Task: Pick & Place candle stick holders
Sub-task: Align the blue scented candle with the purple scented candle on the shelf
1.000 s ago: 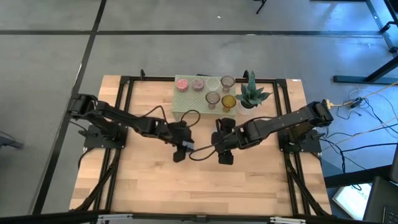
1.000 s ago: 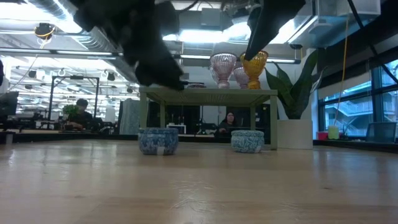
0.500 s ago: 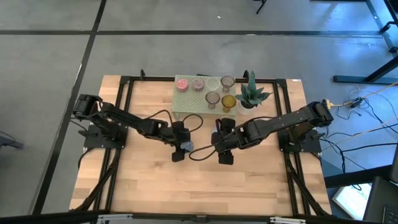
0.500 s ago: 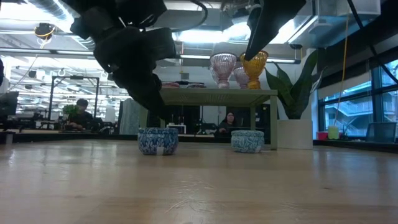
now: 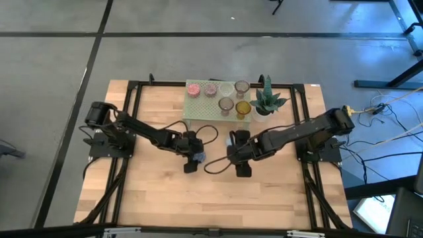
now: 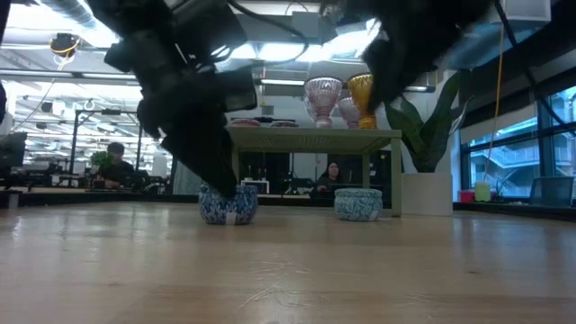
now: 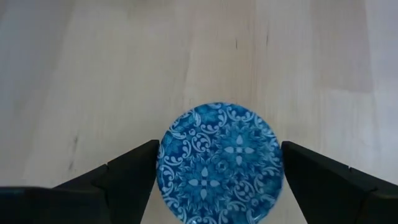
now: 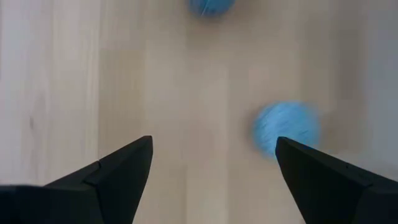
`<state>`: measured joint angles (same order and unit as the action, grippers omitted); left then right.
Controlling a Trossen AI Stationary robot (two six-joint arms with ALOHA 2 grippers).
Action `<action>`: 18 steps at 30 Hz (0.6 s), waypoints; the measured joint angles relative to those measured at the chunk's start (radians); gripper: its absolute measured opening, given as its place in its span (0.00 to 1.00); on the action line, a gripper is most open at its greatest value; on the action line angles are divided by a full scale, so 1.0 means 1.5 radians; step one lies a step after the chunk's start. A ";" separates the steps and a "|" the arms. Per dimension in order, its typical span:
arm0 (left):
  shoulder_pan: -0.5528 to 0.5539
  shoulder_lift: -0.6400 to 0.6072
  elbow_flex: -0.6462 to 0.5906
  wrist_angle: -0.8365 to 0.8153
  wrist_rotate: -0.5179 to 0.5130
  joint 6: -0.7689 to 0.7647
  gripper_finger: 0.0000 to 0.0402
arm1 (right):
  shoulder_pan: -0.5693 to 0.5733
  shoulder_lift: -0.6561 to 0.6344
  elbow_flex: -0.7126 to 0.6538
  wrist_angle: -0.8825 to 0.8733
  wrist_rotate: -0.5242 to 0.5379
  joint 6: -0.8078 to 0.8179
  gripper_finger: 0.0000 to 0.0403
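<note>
A blue patterned candle stick holder [image 7: 219, 163] stands on the table, also seen in the low view [image 6: 229, 204]. My left gripper [image 7: 219, 155] is open and low over it, one finger on either side of its wall. In the high view my left gripper [image 5: 196, 157] is at mid-table. A second blue holder [image 6: 358, 203] stands to its right, and shows blurred in the right wrist view [image 8: 286, 129]. My right gripper [image 8: 213, 149] is open and empty above the table, near that holder. Several pink, clear, mauve and amber holders stand on the pale green stand [image 5: 198, 114]. My left gripper comes at the blue holder from above, pointing down. Its fingers [image 7: 134, 168] stand close against the holder's round wall [image 7: 163, 155] on two opposite sides. I cannot tell whether they touch it. The holder stands on the table.
The spiky green potted plant [image 5: 268, 100] stands to the right of the stand at the table's far side. A black frame [image 5: 132, 89] runs around the table. Bare wood lies toward the near edge [image 5: 211, 205]. People sit in the room beyond the table [image 6: 333, 175].
My left gripper has come down from above the table onto the left blue holder, so that its open fingers now stand around it. My right arm has shifted a little and shows blurred. Neither holder has moved.
</note>
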<state>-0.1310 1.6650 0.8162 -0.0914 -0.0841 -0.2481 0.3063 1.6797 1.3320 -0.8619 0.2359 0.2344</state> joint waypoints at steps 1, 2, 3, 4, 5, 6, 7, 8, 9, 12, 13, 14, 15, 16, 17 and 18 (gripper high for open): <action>-0.001 0.004 0.000 -0.002 -0.001 0.001 0.82 | 0.000 0.000 -0.026 0.014 -0.017 -0.009 0.85; -0.001 0.008 0.000 -0.003 -0.001 0.004 0.82 | 0.000 0.000 -0.055 0.039 -0.040 -0.020 0.85; -0.001 0.010 0.000 -0.004 -0.001 0.004 0.82 | 0.000 0.000 -0.084 0.072 -0.065 -0.025 0.85; 0.001 0.013 0.000 -0.003 -0.001 0.004 0.82 | 0.000 0.000 -0.116 0.109 -0.089 -0.030 0.85; 0.002 0.016 0.000 -0.001 -0.001 0.004 0.82 | 0.000 0.000 -0.146 0.139 -0.106 -0.030 0.85; 0.002 0.017 0.000 -0.004 -0.002 0.004 0.82 | 0.000 0.000 -0.172 0.171 -0.121 -0.026 0.85; 0.002 0.017 0.000 -0.004 -0.002 0.004 0.82 | 0.000 0.000 -0.196 0.209 -0.135 -0.022 0.85; 0.002 0.017 0.000 0.000 -0.002 0.005 0.82 | 0.000 -0.001 -0.214 0.246 -0.148 -0.019 0.85; 0.002 0.017 0.000 0.003 -0.002 0.005 0.82 | 0.000 -0.003 -0.230 0.275 -0.160 -0.019 0.85; 0.001 0.017 0.000 0.009 -0.002 0.004 0.79 | 0.000 -0.005 -0.258 0.341 -0.170 -0.034 0.85; 0.001 0.016 0.000 0.009 -0.002 0.004 0.78 | 0.000 -0.005 -0.264 0.353 -0.170 -0.041 0.85; 0.001 0.016 0.000 0.009 -0.002 -0.001 0.76 | 0.000 -0.005 -0.271 0.365 -0.166 -0.044 0.85; 0.001 0.016 0.000 0.009 -0.002 -0.007 0.75 | 0.000 -0.005 -0.275 0.371 -0.162 -0.049 0.85; 0.001 0.016 0.000 0.009 -0.002 -0.013 0.73 | 0.000 -0.005 -0.278 0.377 -0.153 -0.052 0.85; 0.001 0.016 0.000 0.010 -0.002 -0.017 0.72 | 0.000 -0.005 -0.281 0.383 -0.143 -0.052 0.85; 0.000 0.015 0.000 0.011 -0.001 -0.022 0.72 | 0.000 -0.005 -0.281 0.384 -0.133 -0.052 0.85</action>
<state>-0.1310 1.6871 0.8162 -0.0752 -0.0861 -0.2818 0.3065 1.6718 0.9108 -0.2861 0.0367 0.1562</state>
